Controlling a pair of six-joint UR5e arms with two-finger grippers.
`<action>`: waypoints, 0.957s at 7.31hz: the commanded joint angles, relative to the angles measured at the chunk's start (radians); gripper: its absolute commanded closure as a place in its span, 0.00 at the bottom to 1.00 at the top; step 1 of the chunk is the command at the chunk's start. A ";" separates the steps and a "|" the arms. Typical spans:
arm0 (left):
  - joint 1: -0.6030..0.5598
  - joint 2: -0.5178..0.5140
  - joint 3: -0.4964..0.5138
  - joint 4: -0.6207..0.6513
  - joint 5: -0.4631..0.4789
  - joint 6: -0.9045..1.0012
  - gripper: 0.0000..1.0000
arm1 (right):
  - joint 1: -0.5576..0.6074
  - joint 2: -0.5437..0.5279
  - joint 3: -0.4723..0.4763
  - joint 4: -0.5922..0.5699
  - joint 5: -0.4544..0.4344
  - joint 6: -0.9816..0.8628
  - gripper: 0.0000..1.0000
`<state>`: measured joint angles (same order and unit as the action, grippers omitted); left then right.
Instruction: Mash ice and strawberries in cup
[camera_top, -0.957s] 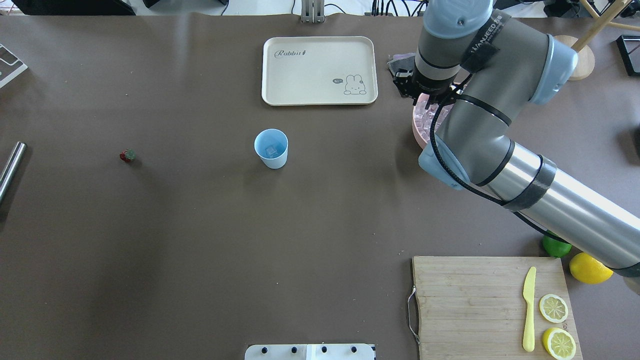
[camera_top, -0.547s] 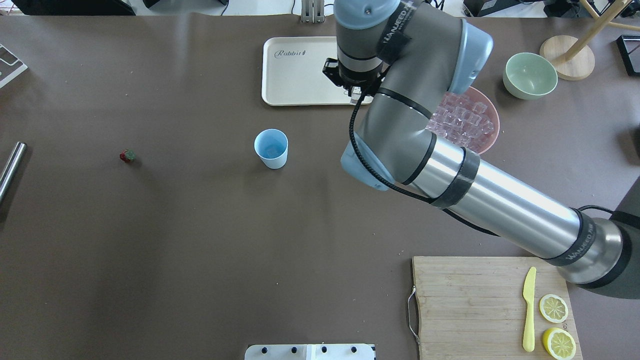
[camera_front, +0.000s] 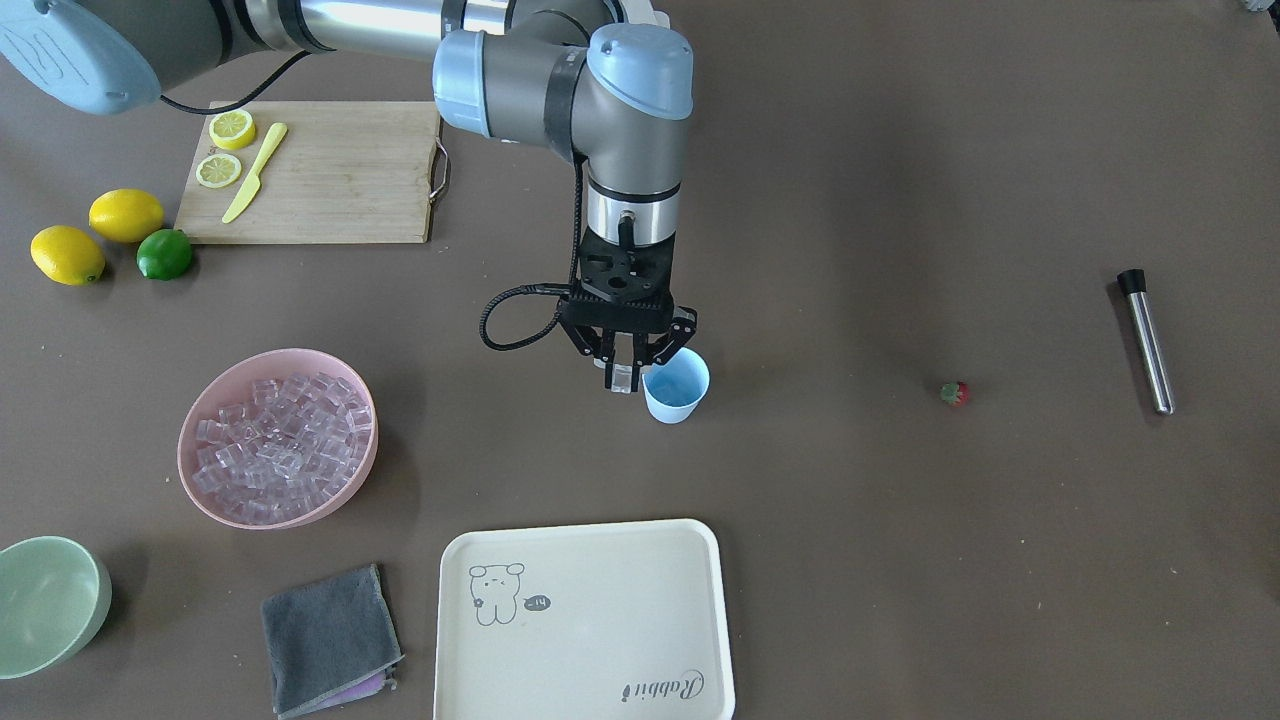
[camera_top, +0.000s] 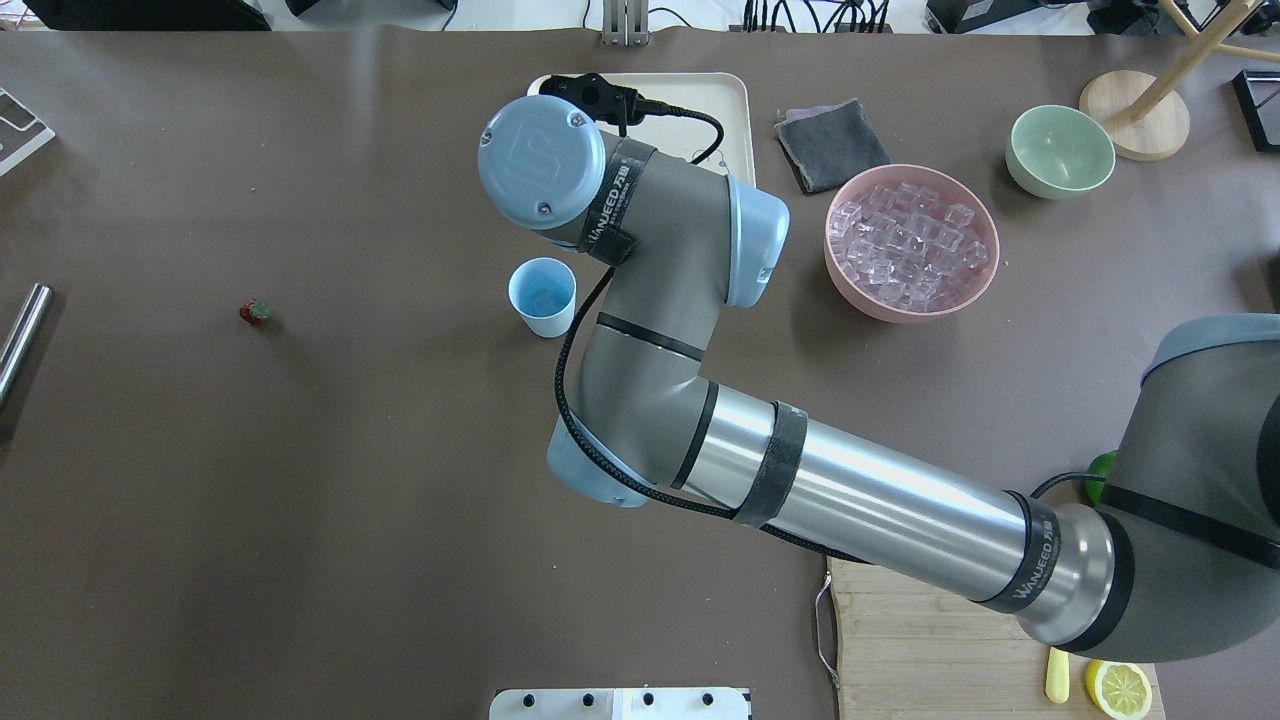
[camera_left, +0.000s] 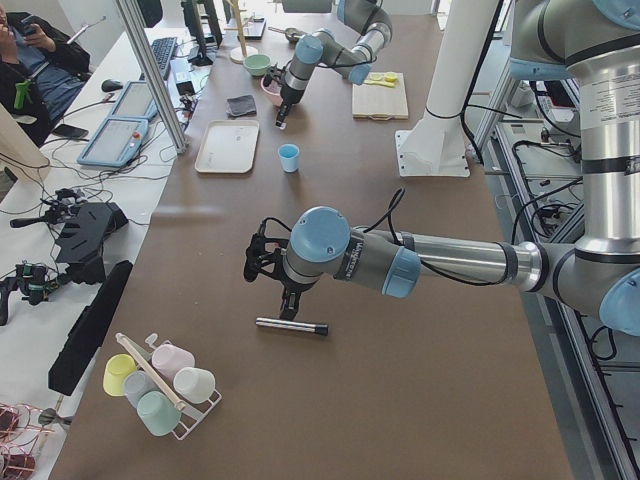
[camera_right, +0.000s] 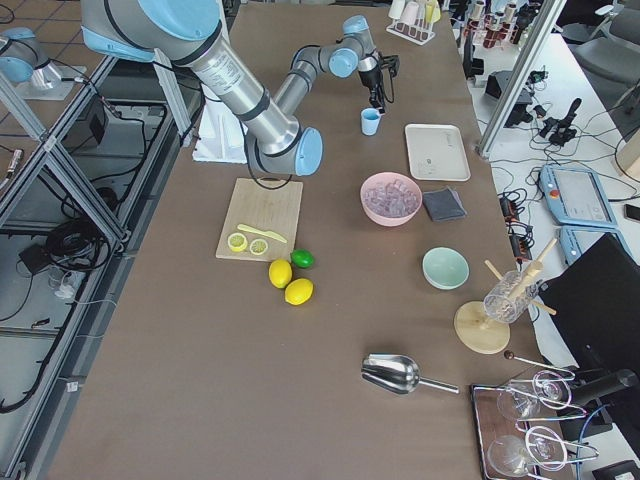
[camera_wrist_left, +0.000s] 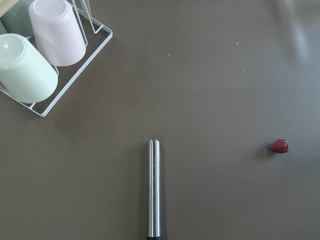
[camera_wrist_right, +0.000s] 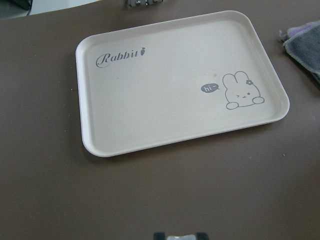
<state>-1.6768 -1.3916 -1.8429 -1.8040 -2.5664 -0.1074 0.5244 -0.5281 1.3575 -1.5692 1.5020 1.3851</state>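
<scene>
The light blue cup (camera_top: 543, 296) stands mid-table with one clear ice cube in it; it also shows in the front-facing view (camera_front: 677, 387). My right gripper (camera_front: 626, 372) is shut on an ice cube (camera_front: 623, 383) and hangs beside the cup's rim on the side toward the pink bowl. In the overhead view my own wrist hides it. Several more ice cubes (camera_top: 912, 245) fill the pink bowl (camera_top: 905, 314). The small red strawberry (camera_top: 256, 312) lies alone far to the cup's left. My left gripper (camera_left: 290, 286) hovers over a steel muddler (camera_wrist_left: 154, 187); I cannot tell its state.
A cream rabbit tray (camera_front: 585, 620) lies beyond the cup. A grey cloth (camera_top: 832, 145) and a pale green bowl (camera_top: 1060, 150) sit near the pink bowl. A cutting board (camera_front: 320, 170) with knife and lemon halves, lemons and a lime (camera_front: 164, 254) sit near my base. A cup rack (camera_wrist_left: 50, 55) stands beside the muddler.
My right arm has swung left from the pink bowl, across the tray, to beside the cup, carrying an ice cube. The cup and strawberry have not moved.
</scene>
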 joint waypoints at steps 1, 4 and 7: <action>-0.001 0.013 0.013 0.000 -0.006 0.002 0.01 | -0.038 0.027 -0.083 0.163 -0.046 0.028 0.81; -0.004 0.014 0.025 0.000 -0.005 0.002 0.01 | -0.061 0.016 -0.084 0.173 -0.049 0.014 0.53; -0.003 0.011 0.030 0.002 -0.003 -0.002 0.01 | -0.017 0.010 -0.072 0.170 0.015 -0.020 0.00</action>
<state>-1.6810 -1.3781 -1.8130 -1.8033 -2.5706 -0.1076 0.4772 -0.5165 1.2804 -1.3975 1.4756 1.3717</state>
